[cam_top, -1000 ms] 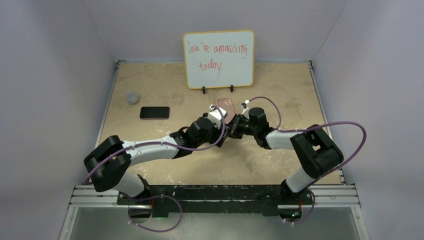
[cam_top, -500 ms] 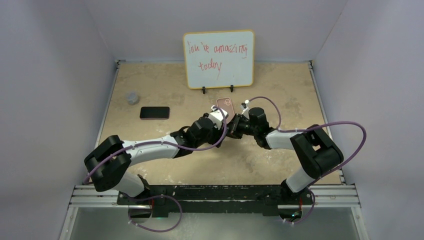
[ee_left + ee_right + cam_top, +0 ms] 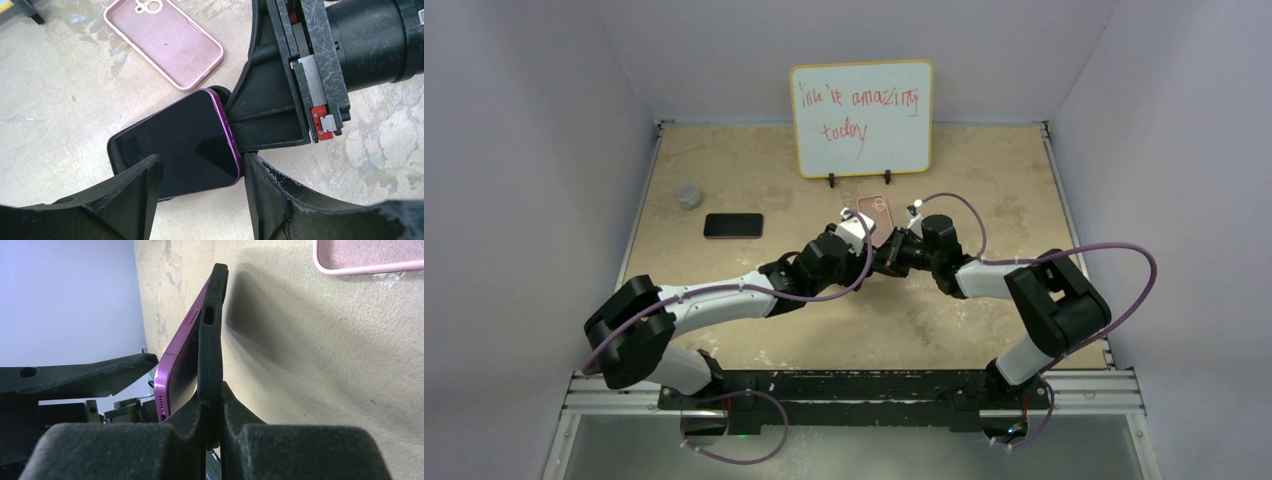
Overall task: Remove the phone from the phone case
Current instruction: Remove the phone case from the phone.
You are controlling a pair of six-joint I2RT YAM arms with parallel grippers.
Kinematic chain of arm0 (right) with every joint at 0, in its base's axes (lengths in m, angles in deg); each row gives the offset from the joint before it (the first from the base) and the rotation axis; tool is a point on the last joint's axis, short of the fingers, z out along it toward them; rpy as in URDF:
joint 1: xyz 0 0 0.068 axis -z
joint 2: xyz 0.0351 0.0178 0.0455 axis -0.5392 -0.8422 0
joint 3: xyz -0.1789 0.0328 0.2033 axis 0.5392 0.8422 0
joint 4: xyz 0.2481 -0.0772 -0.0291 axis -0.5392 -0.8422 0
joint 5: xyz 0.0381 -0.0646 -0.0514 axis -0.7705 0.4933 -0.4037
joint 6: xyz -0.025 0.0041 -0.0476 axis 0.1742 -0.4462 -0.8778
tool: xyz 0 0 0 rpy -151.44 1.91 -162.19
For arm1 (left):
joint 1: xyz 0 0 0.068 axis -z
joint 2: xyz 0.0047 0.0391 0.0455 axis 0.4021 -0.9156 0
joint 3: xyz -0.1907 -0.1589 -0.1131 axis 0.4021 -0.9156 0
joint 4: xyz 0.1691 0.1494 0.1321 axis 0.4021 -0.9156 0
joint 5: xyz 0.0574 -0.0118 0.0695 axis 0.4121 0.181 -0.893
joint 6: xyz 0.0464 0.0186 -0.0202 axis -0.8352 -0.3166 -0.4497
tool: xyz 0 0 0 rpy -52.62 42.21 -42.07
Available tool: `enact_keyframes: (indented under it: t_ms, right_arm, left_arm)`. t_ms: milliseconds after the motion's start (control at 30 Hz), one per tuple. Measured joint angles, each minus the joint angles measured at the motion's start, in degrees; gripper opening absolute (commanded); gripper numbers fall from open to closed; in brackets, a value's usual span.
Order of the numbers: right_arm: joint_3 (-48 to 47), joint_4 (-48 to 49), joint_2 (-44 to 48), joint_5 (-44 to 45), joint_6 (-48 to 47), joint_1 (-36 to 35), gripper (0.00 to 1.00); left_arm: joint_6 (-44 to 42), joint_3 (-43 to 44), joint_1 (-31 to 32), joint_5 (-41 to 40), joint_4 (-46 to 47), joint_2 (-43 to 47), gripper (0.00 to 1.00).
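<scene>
A purple phone (image 3: 185,140) with a dark screen stands tilted partway out of its black phone case (image 3: 210,350); in the right wrist view the phone's purple side (image 3: 172,365) has peeled away from the case at one end. My right gripper (image 3: 214,402) is shut on the case's edge. My left gripper (image 3: 200,159) is open, its jaws straddling the phone's end. Its right finger (image 3: 270,195) touches the purple rim and its left finger (image 3: 135,190) hangs over the screen. Both grippers meet mid-table (image 3: 879,252).
An empty pink case (image 3: 165,42) lies flat just beyond the phone, also in the overhead view (image 3: 875,208). A second black phone (image 3: 733,225) and a small grey object (image 3: 689,194) sit at the left. A whiteboard (image 3: 861,118) stands at the back.
My left gripper's jaws have narrowed a little around the phone and the left arm has shifted slightly. The right arm holds still.
</scene>
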Motion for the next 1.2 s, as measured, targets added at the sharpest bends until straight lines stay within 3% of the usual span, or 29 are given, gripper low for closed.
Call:
enact_keyframes:
  t_ms: [300,633,867,1200]
  right_arm:
    - [0.00,0.39,0.02,0.44,0.31,-0.02,0.00]
    - [0.00,0.42,0.02,0.68,0.33,-0.15,0.00]
    - [-0.22,0.44,0.02,1.03,0.35,-0.44,0.00]
    - [-0.94,0.35,-0.17,1.03,0.33,-0.52,0.00]
  left_arm:
    - [-0.22,0.07,0.20,-3.08,0.02,0.74,0.58]
    - [-2.84,3.67,6.45,-19.04,-3.10,-2.91,0.55]
    - [-3.48,4.94,7.26,-22.18,-4.04,-4.52,0.54]
    - [-3.39,10.99,7.85,-24.09,-8.66,-9.92,0.32]
